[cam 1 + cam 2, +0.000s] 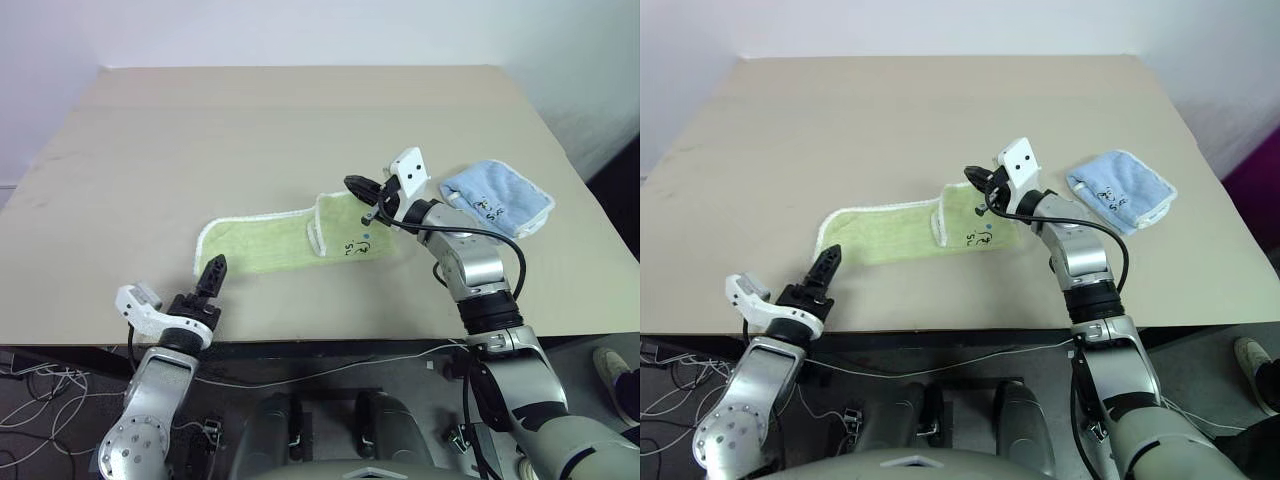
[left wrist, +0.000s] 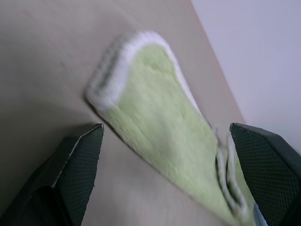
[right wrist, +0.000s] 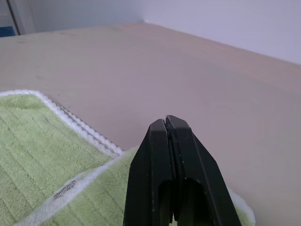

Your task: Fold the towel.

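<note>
The light-green towel (image 1: 262, 246) lies flat near the middle of the table, white stitched edging all round. Its right end is folded back over itself, with a small dark embroidered mark (image 1: 352, 246) showing there. My right gripper (image 1: 353, 185) hovers just above that folded end, its black fingers (image 3: 170, 155) pressed shut with nothing between them. My left gripper (image 1: 213, 268) sits low by the towel's front left corner, a little short of the cloth. In the left wrist view its fingers (image 2: 77, 165) stand wide open, with the towel's rounded end (image 2: 155, 108) ahead of them.
A smaller light-blue cloth (image 1: 497, 197) lies folded to the right of the towel, close to my right forearm. The tan table (image 1: 250, 120) stretches bare behind the towel. Its front edge runs under my left wrist.
</note>
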